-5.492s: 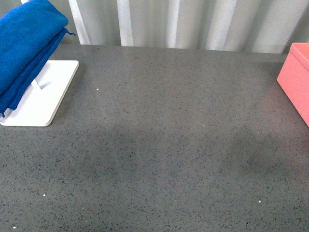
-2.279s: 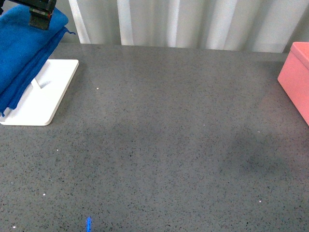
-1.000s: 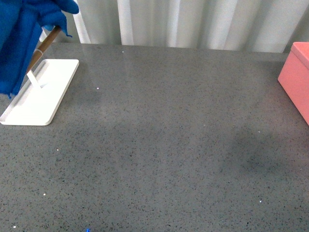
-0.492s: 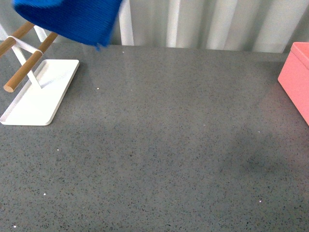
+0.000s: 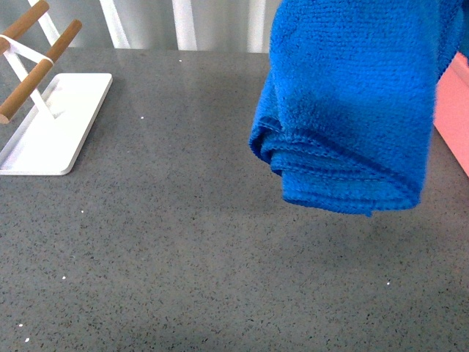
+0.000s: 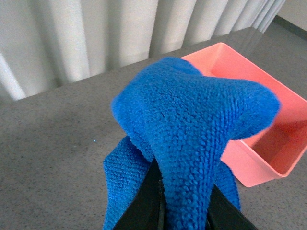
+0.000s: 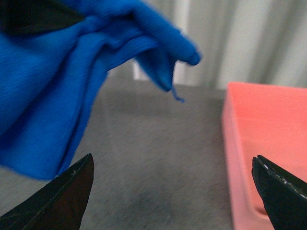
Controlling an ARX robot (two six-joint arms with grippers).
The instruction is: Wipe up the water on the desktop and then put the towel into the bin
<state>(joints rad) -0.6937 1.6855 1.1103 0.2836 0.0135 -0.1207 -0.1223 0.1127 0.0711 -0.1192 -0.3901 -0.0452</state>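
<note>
The blue towel (image 5: 352,110) hangs in folds above the right half of the grey desktop (image 5: 183,242), off the surface. My left gripper (image 6: 184,213) is shut on the towel (image 6: 192,139), whose bunched cloth covers the fingertips. The pink bin (image 6: 249,124) stands just beyond the towel, and only a sliver of the bin (image 5: 451,125) shows at the right edge of the front view. My right gripper (image 7: 172,189) is open with nothing between its fingers, over the desktop (image 7: 153,158), with the bin (image 7: 264,143) to one side and the towel (image 7: 53,91) to the other. No water is discernible on the desktop.
A flat white tray (image 5: 62,121) carrying a stand of two wooden rods (image 5: 37,70) sits at the far left of the desktop. Pale pleated curtains (image 5: 183,22) hang behind the back edge.
The towel has come off the wooden rods at the far left and swung across to the right, now hanging close to the front camera near the bin. The rods stand bare.
</note>
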